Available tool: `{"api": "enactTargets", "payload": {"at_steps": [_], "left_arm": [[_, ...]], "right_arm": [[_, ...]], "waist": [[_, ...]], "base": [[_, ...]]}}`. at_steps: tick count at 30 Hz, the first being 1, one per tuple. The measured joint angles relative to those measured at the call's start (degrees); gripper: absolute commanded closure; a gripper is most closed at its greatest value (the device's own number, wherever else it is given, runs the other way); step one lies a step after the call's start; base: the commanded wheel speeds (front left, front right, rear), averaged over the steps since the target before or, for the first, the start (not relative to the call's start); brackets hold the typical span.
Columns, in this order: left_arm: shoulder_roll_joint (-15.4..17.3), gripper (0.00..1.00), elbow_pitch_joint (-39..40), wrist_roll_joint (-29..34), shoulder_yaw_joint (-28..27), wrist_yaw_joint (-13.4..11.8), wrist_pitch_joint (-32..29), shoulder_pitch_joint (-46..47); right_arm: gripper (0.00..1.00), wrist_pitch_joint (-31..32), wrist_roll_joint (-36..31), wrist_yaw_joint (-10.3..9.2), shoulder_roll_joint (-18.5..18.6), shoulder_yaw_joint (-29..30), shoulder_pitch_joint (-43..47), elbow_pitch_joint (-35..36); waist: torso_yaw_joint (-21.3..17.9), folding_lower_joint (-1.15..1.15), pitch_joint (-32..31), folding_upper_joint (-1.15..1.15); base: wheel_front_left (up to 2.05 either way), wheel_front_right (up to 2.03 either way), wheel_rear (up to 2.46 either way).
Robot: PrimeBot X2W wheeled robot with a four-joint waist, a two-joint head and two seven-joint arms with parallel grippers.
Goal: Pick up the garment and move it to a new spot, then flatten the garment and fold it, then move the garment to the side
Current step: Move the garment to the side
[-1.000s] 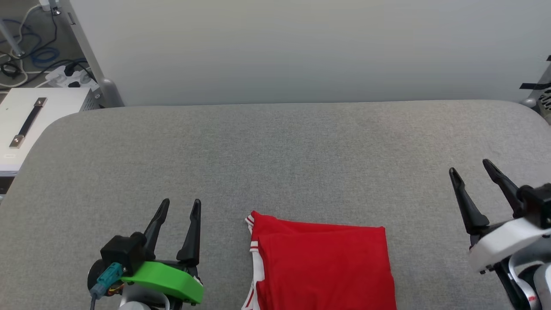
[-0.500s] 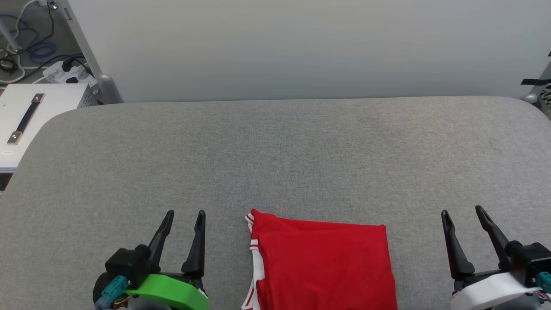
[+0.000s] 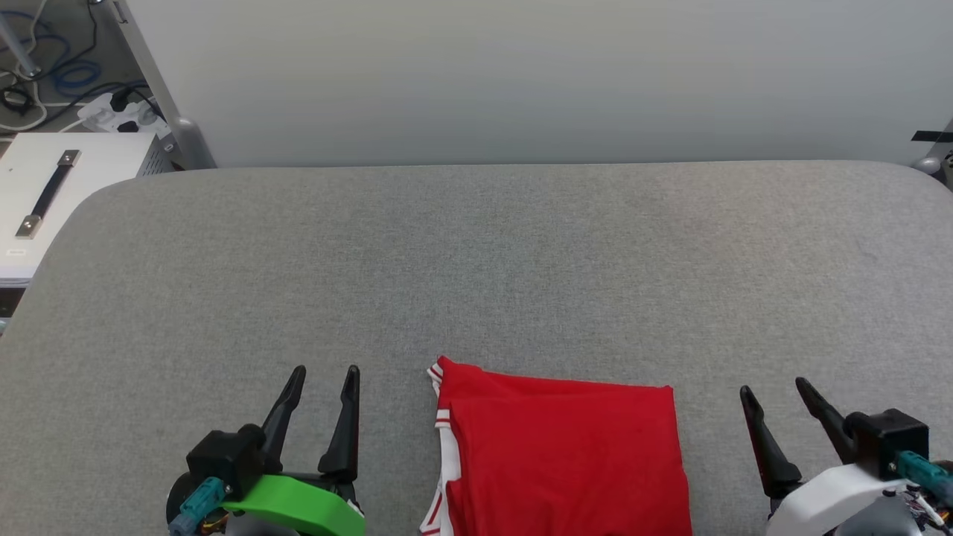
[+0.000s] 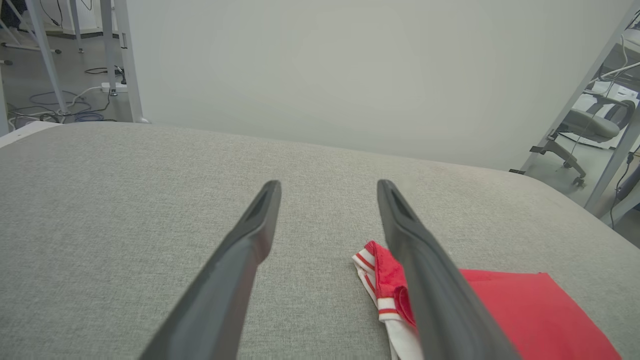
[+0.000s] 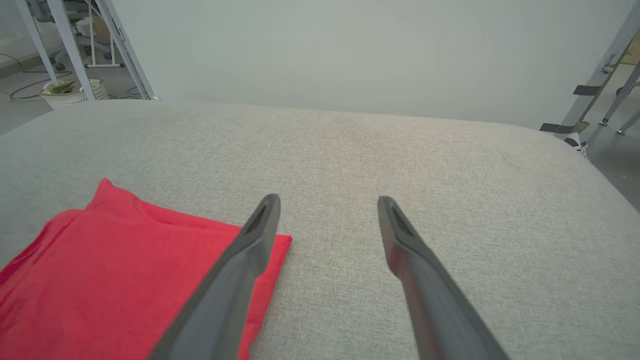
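1. Two sets of fingers flank the garment. It lies folded into a red rectangle on the counter, close to the robot, and its near part runs off the bottom of the head view. The counter's near edge is out of sight, so a pull toward the robot could spill the garment off.
2. Left fingers are spread apart and empty, just beside the striped trim. A pinch there would likely catch only the loose sleeve layer, and the fold could peel open on lifting.
3. Right fingers are likewise parted and hold nothing, near the plain red corner. If one side takes fewer layers than the other, the stack may skew or sag.
4. Farther off, the counter's grey weave looks grippy. Dragging rather than lifting could ruck the cloth.
5. Farthest left, a white box and cables sit beyond the counter, and a wide sideways swing risks striking them.
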State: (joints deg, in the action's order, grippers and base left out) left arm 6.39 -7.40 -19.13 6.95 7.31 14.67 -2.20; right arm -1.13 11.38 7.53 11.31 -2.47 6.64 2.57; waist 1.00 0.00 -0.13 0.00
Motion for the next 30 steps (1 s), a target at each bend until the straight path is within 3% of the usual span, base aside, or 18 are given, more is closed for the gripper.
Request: {"api": "enactTargets", "payload": {"at_steps": [5, 6, 14, 20, 30], "left_arm": [[0.1, 0.0, -0.2, 0.1, 0.4, 0.0, 0.0, 0.4], [0.2, 0.0, -0.2, 0.4, 0.7, 0.0, 0.0, 0.8], [0.3, 0.0, -0.5, 0.5, 1.9, 0.0, 0.0, 3.8], [0.4, 0.0, -1.0, 0.5, 2.3, 0.0, 0.0, 5.2], [0.4, 0.0, -1.3, 0.5, 2.5, 0.0, 0.0, 6.4]], "right_arm": [[0.0, 15.9, 5.0, 0.0, 2.7, -3.4, -0.2, 2.7], [0.0, 21.6, 7.4, 0.0, 3.4, -4.1, -0.6, 4.3], [0.0, 44.2, 12.6, 0.0, 1.5, -3.2, -2.8, 4.7], [0.0, 47.8, 12.4, 0.0, -0.5, -2.9, -5.4, 1.8], [0.0, 47.2, 12.0, -0.01, -1.6, -4.6, -8.2, -4.3]], "waist": [[0.3, 0.0, 1.4, 0.0], [0.6, 0.0, 2.2, 0.0], [2.3, 0.0, 6.1, 0.0], [4.3, 0.0, 8.4, 0.0], [6.5, 0.0, 10.9, 0.0]], "base": [[0.0, 0.0, 0.0], [0.0, 0.0, 0.0], [0.0, 0.0, 0.0], [0.0, 0.0, 0.0], [0.0, 0.0, 0.0]]}}
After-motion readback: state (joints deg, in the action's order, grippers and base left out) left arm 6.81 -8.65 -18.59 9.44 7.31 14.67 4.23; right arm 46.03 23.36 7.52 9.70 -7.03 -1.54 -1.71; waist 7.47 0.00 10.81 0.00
